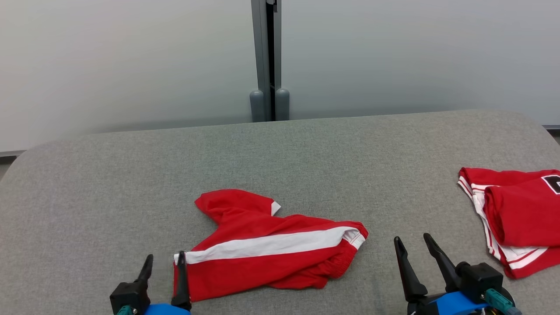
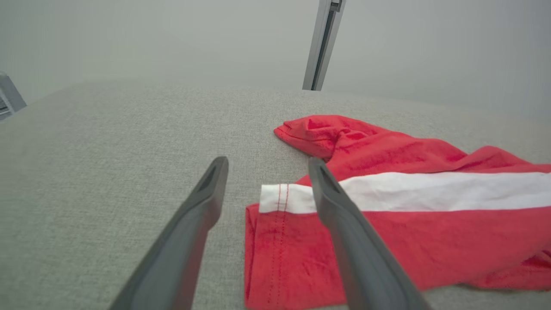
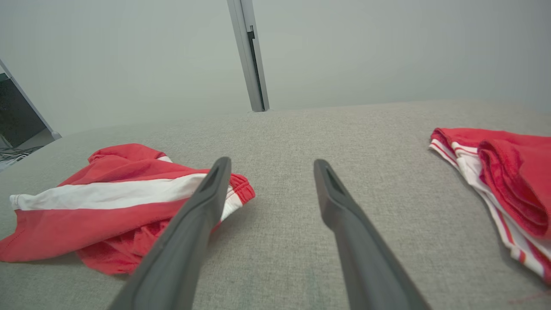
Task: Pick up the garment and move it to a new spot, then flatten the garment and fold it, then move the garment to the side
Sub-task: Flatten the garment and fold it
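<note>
- Worktop [image 1: 306,153]: grey woven covering with rounded far corners; runs the width of the head view.
- Garment [image 1: 262,245]: red shorts with a broad white side stripe. Lies rumpled, not flattened, on the near half of the worktop, left of centre. Stripe runs left to right. Elastic waistband points right, stitched hem sits at near left, and one red leg bunches up toward the far left.
- Left tool [image 1: 165,257]: at the near-left edge, fingers pointing to the far side and spread wide apart. Grips nothing. In the left wrist view, inner finger [image 2: 327,202] crosses the white end of the stripe at the hem, and the hem corner shows in the gap between the fingers. Cannot tell whether that finger touches the cloth or hangs above it.
- Right tool [image 1: 411,238]: at near right, fingers parted wide, with nothing between them. Sits over bare worktop just right of the waistband.
- Second red garment [image 1: 520,210]: white trim and thin red piping, folded over on itself. Rests at the right edge of the worktop, well apart from the shorts and partly cut off by the frame.
- Backdrop: pale frosted panels behind the far edge, joined by a grey post [image 1: 266,61].
</note>
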{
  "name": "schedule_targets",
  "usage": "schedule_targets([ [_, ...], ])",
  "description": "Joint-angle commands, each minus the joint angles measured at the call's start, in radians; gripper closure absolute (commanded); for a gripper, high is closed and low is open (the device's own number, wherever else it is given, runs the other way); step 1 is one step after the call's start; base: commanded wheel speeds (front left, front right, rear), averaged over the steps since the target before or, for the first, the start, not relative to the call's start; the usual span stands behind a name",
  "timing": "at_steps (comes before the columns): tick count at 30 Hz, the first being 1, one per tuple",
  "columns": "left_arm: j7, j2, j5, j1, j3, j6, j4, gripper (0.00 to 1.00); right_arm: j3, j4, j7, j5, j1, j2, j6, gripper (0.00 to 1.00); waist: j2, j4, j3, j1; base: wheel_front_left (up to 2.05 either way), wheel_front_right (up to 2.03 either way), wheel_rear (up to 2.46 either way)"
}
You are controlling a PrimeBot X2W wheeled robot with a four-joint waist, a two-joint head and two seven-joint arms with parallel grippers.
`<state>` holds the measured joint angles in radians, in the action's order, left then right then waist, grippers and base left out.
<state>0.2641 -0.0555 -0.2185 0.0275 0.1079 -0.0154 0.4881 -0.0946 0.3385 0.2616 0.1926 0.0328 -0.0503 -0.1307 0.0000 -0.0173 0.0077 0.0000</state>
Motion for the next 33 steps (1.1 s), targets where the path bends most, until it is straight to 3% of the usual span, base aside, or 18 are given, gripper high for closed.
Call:
schedule_targets([
  [1,0.0,0.0,0.018,-0.006,-0.013,0.017,-0.011,0.0,0.006,-0.005,0.005,-0.011,-0.004,-0.001,0.0,0.0,0.0,0.002,0.0,0.0,0.0,0.0,0.0],
  [5,0.0,0.002,0.055,-0.024,-0.032,0.044,-0.03,0.0,0.02,-0.001,0.005,-0.018,-0.012,-0.001,0.0,0.0,0.0,0.007,0.0,0.0,0.0,0.0,0.0],
  [8,0.0,0.003,0.062,-0.03,-0.04,0.04,-0.035,0.0,0.02,0.011,0.005,-0.021,-0.011,-0.001,0.0,0.0,0.0,0.011,0.001,0.0,0.0,0.0,0.0],
  [12,0.0,0.004,0.043,-0.033,-0.043,0.015,-0.032,0.0,0.015,0.017,0.005,-0.018,-0.009,-0.001,0.0,0.0,0.0,0.014,0.002,0.0,0.0,0.0,0.0],
  [14,0.0,0.005,0.02,-0.03,-0.039,-0.015,-0.022,0.0,0.01,0.02,0.005,-0.016,-0.007,-0.001,0.0,0.0,0.0,0.014,0.005,0.0,0.0,0.0,0.0],
  [15,0.0,0.005,-0.033,-0.012,-0.028,-0.05,0.004,0.0,0.001,0.02,0.005,-0.013,-0.004,-0.001,0.0,0.0,0.0,0.01,0.014,0.0,0.0,0.0,0.0],
  [22,0.0,0.005,-0.119,0.053,0.002,-0.1,0.085,0.0,-0.006,0.025,0.005,-0.019,0.014,-0.001,0.0,0.0,0.0,0.0,0.049,0.0,0.0,0.0,0.0],
  [29,0.0,0.003,-0.174,0.114,0.018,-0.117,0.168,0.0,-0.005,0.025,0.005,-0.023,0.029,-0.001,0.0,0.0,0.0,-0.007,0.075,0.0,0.0,0.0,0.0],
  [33,0.0,-0.01,-0.224,0.132,0.079,-0.115,0.167,0.0,-0.007,0.023,0.005,-0.021,0.035,-0.001,0.0,0.0,0.0,-0.009,0.084,0.0,0.0,0.0,0.0],
])
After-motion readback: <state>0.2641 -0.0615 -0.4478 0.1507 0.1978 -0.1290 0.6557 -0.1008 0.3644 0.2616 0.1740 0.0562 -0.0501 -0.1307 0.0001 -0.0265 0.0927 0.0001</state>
